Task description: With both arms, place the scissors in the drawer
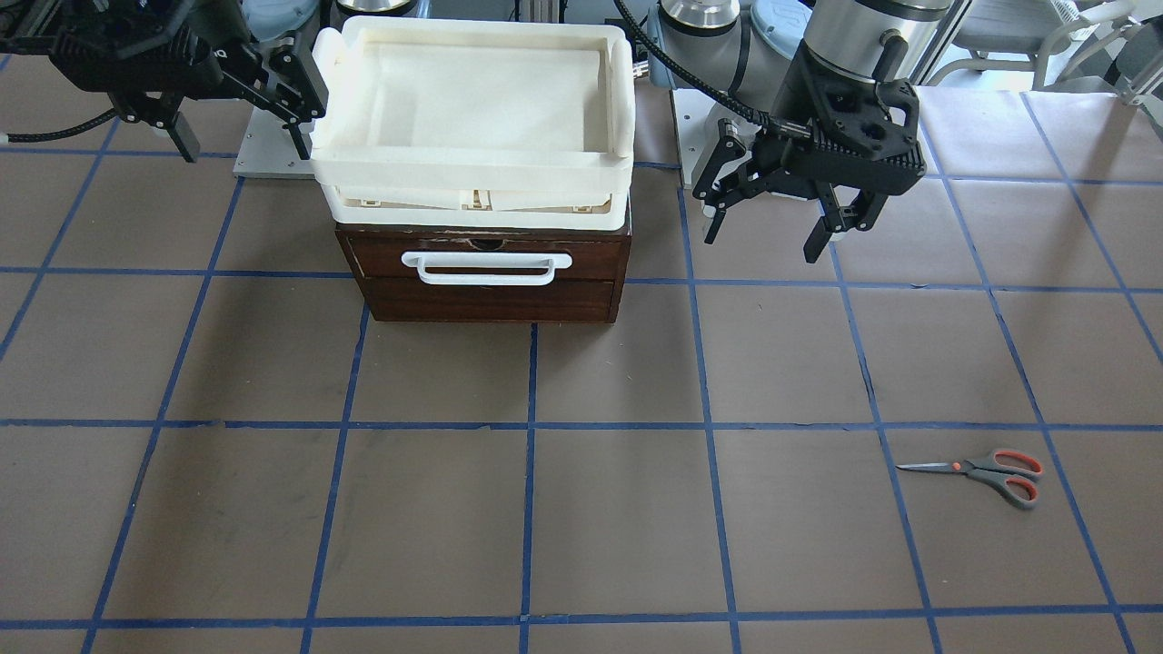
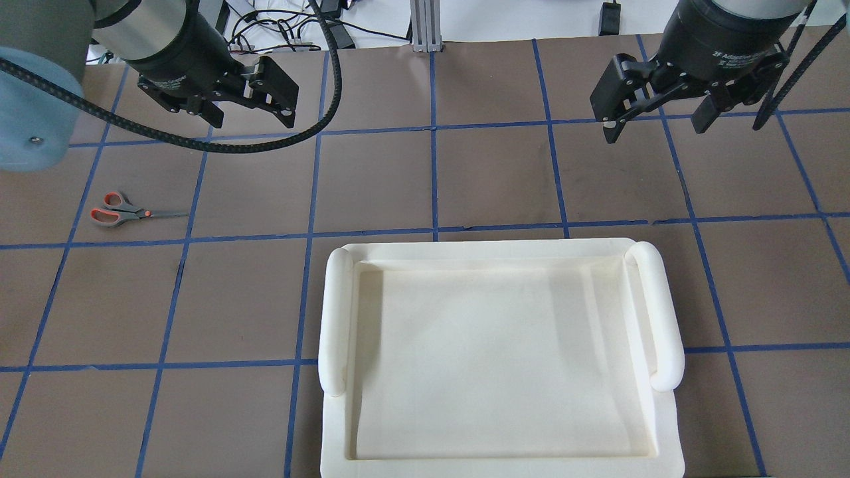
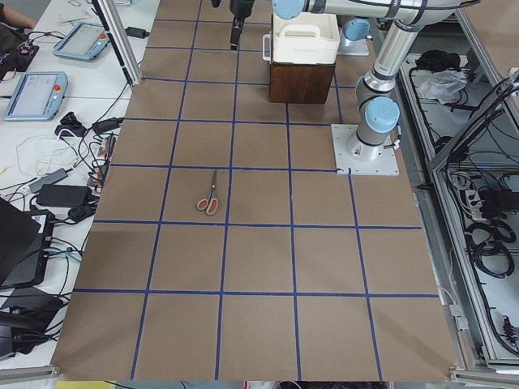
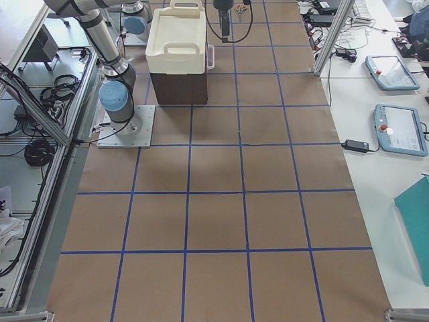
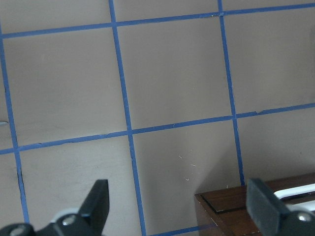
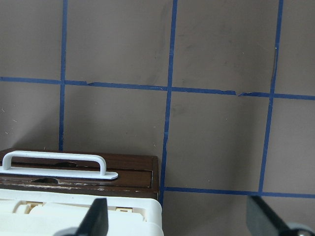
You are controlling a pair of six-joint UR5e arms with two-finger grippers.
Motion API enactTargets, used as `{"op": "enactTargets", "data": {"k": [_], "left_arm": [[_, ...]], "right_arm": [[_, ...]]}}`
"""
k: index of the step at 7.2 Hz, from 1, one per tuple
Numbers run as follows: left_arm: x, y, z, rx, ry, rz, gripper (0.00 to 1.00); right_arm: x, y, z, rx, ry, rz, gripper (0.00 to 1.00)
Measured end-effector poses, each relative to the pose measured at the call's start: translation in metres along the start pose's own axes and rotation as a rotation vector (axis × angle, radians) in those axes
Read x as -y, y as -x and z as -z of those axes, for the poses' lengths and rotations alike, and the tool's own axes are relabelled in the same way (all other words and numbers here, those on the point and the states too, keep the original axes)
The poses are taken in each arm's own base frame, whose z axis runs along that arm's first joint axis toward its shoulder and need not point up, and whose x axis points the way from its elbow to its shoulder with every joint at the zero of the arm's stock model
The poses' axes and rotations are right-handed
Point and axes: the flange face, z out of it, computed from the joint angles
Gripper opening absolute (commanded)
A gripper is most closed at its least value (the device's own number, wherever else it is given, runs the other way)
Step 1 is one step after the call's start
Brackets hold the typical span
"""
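Two grippers flank drawer [image 1: 491, 263], shut: left gripper [image 1: 763, 238], right gripper [image 2: 654, 131] both spread, empty; scissors [image 1: 986, 470] flat on counter [image 1: 581, 527], left side, presumably left's pickup.

I am looking over a table [image 3: 259, 259] covered in brown paper, with blue tape lines [image 3: 225, 227] dividing it into squares. A white bench [image 3: 85, 85] is running along the table's long side, carrying two teach pendants [image 3: 34, 95] and tangled cables [image 3: 49, 162]. An aluminium post [image 3: 119, 40] is standing at the table's edge. Soft, even light is falling across the table.
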Motion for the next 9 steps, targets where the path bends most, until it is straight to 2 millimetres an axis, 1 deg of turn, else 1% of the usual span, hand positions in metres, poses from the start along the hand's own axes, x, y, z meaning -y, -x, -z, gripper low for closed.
{"op": "enactTargets", "data": {"k": [2,3,4,5,6,7,8,9], "left_arm": [[0.0,0.002,0.001,0.006,-0.002,0.001,1.0],[0.0,0.002,0.002,0.009,-0.004,0.0,1.0],[-0.002,0.003,0.005,0.012,-0.01,-0.008,1.0],[-0.004,0.004,0.01,0.022,-0.014,-0.029,1.0],[-0.008,0.009,0.015,0.054,-0.001,-0.078,0.98],[-0.012,0.027,0.01,0.092,0.055,-0.13,0.97],[-0.015,0.059,-0.003,0.1,0.121,-0.136,0.97],[-0.017,0.096,-0.013,0.087,0.159,-0.117,0.97]], "right_arm": [[0.001,0.001,-0.003,0.001,0.009,0.001,1.0],[0.003,0.001,-0.01,0.004,0.024,0.002,1.0],[0.007,0.002,-0.027,0.007,0.056,0.003,1.0],[0.016,0.006,-0.05,0.014,0.093,0.014,1.0],[0.03,0.016,-0.071,0.039,0.102,0.072,1.0],[0.045,0.03,-0.087,0.08,0.082,0.182,1.0],[0.06,0.041,-0.107,0.115,0.072,0.322,1.0],[0.072,0.052,-0.127,0.167,0.066,0.47,1.0]]}}
